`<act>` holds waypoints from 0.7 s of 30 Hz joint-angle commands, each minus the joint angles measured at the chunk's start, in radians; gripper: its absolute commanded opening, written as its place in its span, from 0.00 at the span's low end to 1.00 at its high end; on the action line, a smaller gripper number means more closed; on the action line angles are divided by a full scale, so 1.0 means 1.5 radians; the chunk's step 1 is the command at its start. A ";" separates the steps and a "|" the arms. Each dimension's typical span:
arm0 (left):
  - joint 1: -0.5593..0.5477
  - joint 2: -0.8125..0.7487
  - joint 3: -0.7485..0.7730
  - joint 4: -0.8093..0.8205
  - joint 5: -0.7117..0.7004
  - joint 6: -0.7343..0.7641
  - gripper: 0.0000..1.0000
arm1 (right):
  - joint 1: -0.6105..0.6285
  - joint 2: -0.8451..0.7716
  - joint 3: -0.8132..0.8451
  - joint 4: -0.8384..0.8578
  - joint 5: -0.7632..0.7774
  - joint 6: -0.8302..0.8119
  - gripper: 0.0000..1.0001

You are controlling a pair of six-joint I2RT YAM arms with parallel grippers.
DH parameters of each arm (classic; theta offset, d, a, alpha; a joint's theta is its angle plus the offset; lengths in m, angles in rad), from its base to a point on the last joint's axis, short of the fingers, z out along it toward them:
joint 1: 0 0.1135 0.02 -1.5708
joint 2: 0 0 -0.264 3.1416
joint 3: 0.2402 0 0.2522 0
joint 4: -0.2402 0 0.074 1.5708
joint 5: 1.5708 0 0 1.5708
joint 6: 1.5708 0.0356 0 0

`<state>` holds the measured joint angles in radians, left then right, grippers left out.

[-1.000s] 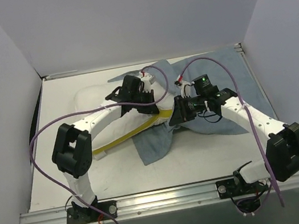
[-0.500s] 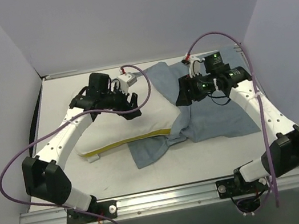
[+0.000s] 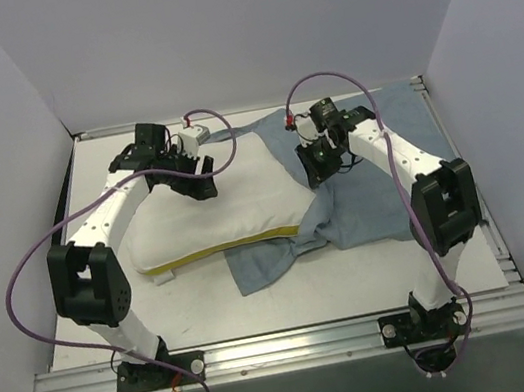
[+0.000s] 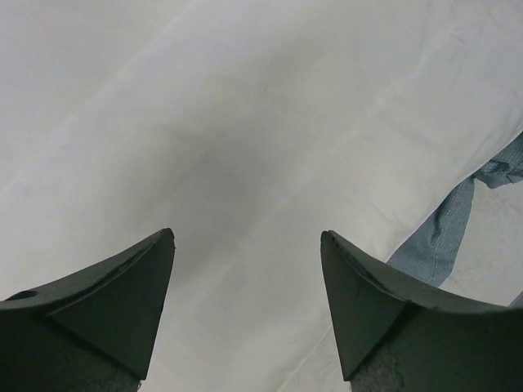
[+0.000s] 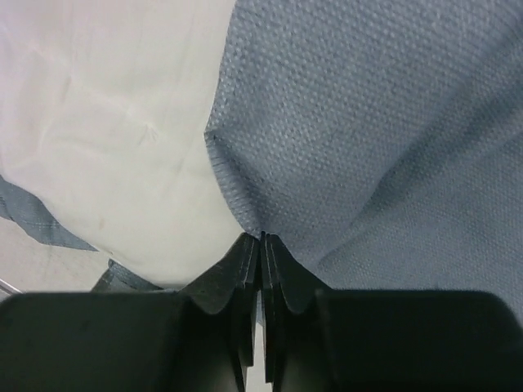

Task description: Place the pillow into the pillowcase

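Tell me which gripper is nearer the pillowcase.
Right. The right gripper is shut on a fold of the pillowcase beside the pillow's right end. The left gripper is open above the pillow's far left part, apart from the blue cloth.

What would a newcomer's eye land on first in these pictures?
Probably the big white pillow with its yellow edge, lying mid-table partly on the grey-blue pillowcase. Next comes the right gripper, shut on a fold of that cloth at the pillow's right end. The left gripper hangs open over the pillow's far left part.
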<state>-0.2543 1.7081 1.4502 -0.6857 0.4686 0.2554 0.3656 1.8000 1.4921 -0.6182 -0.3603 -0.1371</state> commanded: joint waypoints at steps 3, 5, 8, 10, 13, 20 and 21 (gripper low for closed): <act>-0.010 0.006 -0.004 0.009 0.005 -0.015 0.77 | 0.034 0.053 0.117 -0.050 -0.094 -0.028 0.00; -0.002 0.010 0.002 0.010 0.055 -0.025 0.76 | 0.062 0.073 0.177 -0.080 -0.199 -0.009 0.00; 0.029 0.009 0.020 0.033 0.132 -0.058 0.76 | 0.087 0.064 0.202 -0.072 -0.392 0.034 0.00; 0.048 0.017 0.055 0.037 0.153 -0.059 0.76 | 0.089 0.060 0.208 -0.058 -0.438 0.055 0.00; 0.070 0.058 0.130 0.026 0.150 -0.031 0.80 | 0.075 0.096 0.218 -0.069 -0.341 0.049 0.18; 0.078 0.318 0.457 -0.116 0.098 0.159 0.86 | -0.009 0.186 0.324 -0.100 -0.145 0.051 0.56; 0.078 0.348 0.490 -0.129 0.102 0.196 0.86 | -0.006 0.194 0.323 -0.100 -0.134 0.030 0.57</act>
<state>-0.1406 2.1204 2.0541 -0.7715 0.6231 0.3843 0.3786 2.0521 1.9362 -0.7208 -0.6991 -0.0669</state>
